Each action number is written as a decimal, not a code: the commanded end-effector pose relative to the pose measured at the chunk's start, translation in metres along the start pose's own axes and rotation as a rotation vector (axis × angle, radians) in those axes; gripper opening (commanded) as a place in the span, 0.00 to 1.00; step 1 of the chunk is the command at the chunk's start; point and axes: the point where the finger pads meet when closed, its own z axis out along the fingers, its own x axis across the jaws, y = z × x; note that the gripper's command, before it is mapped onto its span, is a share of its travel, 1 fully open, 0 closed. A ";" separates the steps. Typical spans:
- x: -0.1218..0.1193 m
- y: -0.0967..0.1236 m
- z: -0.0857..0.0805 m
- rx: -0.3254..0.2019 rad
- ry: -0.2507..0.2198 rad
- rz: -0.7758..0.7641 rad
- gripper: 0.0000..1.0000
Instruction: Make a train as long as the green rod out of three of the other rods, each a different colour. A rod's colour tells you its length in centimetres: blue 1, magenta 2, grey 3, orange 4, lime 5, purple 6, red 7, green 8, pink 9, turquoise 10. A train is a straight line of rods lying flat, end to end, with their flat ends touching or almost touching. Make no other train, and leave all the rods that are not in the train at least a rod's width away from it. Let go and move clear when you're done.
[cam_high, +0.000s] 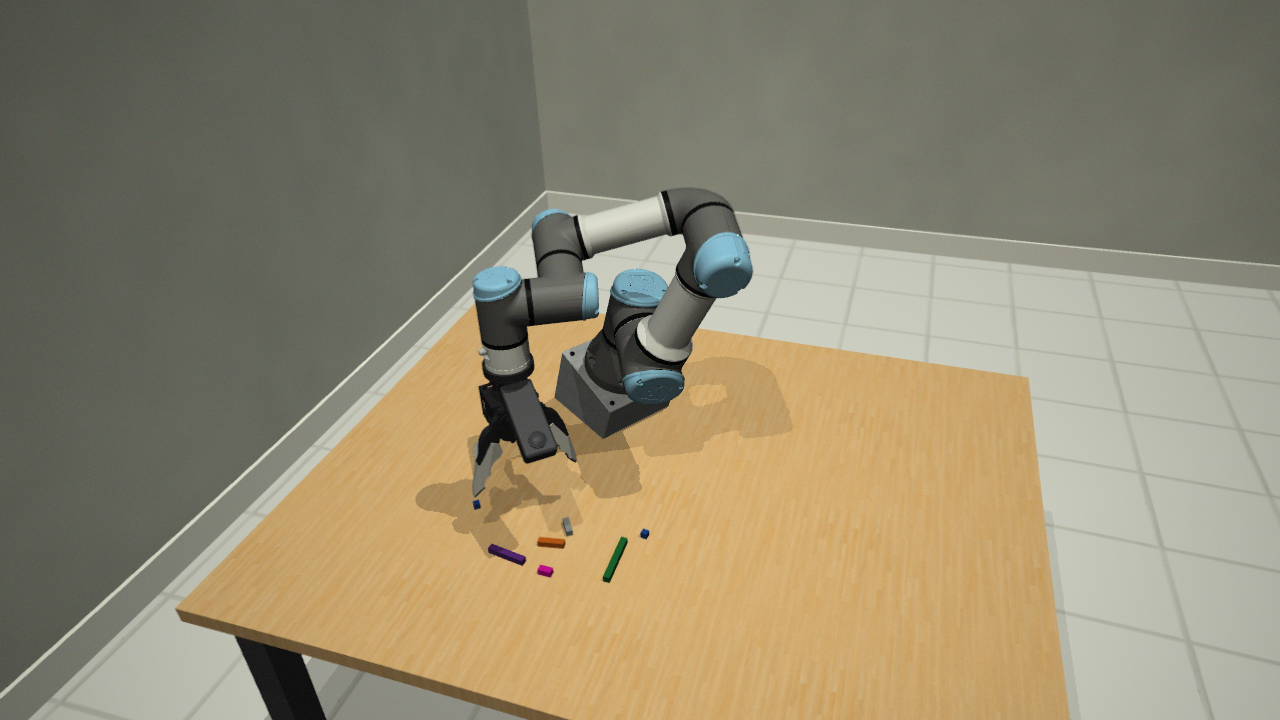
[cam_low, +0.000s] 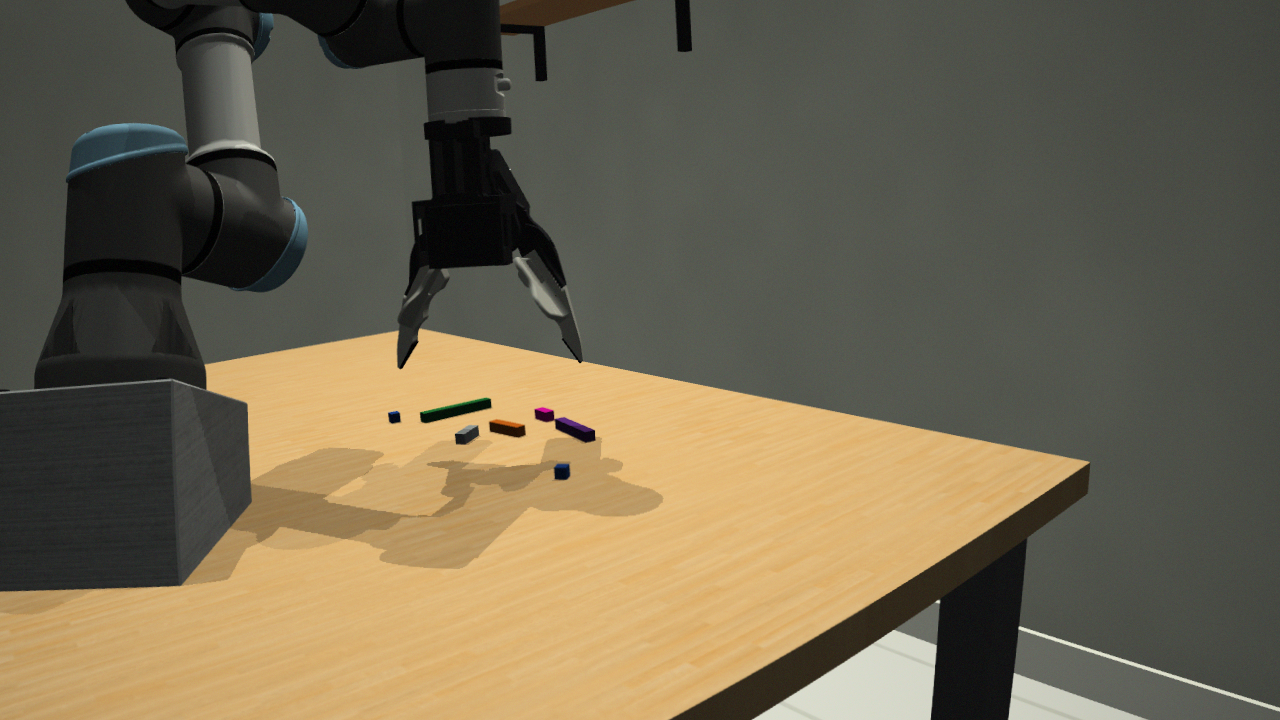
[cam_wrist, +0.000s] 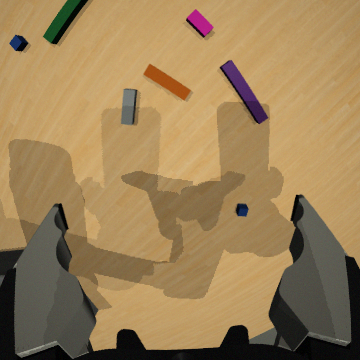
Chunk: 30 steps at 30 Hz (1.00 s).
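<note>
Around the green rod (cam_high: 614, 559) (cam_low: 455, 410) (cam_wrist: 65, 21) lie loose rods, one blue cube (cam_high: 644, 533) (cam_low: 393, 417) (cam_wrist: 19, 43) near it; the raised gripper's (cam_high: 526, 474) (cam_low: 490, 362) (cam_wrist: 179, 202) wide-open jaws are apart from it.

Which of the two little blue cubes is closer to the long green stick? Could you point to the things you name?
The blue cube (cam_high: 644, 533) (cam_low: 393, 417) (cam_wrist: 19, 43) just beside the green rod (cam_high: 614, 559) (cam_low: 455, 410) (cam_wrist: 64, 21); the other lies off past the purple rod (cam_high: 506, 554) (cam_low: 574, 428) (cam_wrist: 244, 91).

Grey walls (cam_high: 895, 116) (cam_low: 895, 223), white tiled floor (cam_high: 939, 308), wooden table (cam_high: 850, 537) (cam_low: 805, 501) (cam_wrist: 310, 140).
</note>
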 end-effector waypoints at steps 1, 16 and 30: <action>0.001 0.000 -0.001 0.000 0.002 0.000 1.00; 0.001 0.000 -0.001 0.000 0.002 0.000 1.00; -0.002 -0.005 0.000 -0.003 0.002 -0.066 1.00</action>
